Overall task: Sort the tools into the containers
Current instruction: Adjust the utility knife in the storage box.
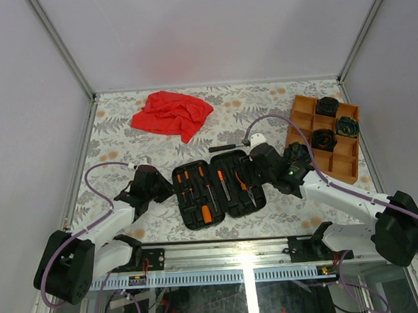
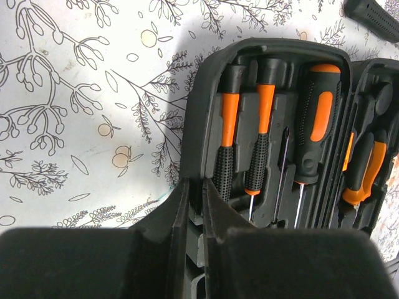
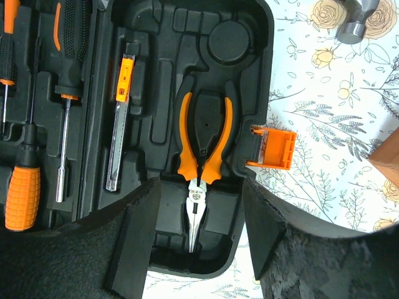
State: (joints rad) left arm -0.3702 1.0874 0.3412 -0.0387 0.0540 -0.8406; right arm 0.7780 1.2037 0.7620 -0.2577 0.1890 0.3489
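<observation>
Task's thing: the hammer (image 1: 227, 147), the one tool seen lying loose on the worktop, just past the far edge of the open case (image 3: 249, 93).
Long axis: side to side, about parallel to the worktop's near edge. The steel head is at the right end and the black handle runs left.
Way from right claw: the right claw (image 3: 199, 190) hangs over the case's right half, and the hammer head lies close beyond it, toward the far edge.
Right claw state: fingers apart, one on either side of the pliers (image 3: 186, 137), which sit in their slot. I see no contact.
Left claw: the left claw (image 2: 195, 187) is at the case's left rim, fingers together. They nip the rim.
Nearer arm: the right, clearly; the left is well apart from the head.
Coming move, as I judge: reach toward the far edge and turn the wrist so the fingers cross the handle.
Slot: a bare recess (image 3: 227, 40) at the right half's far end looks free.
</observation>
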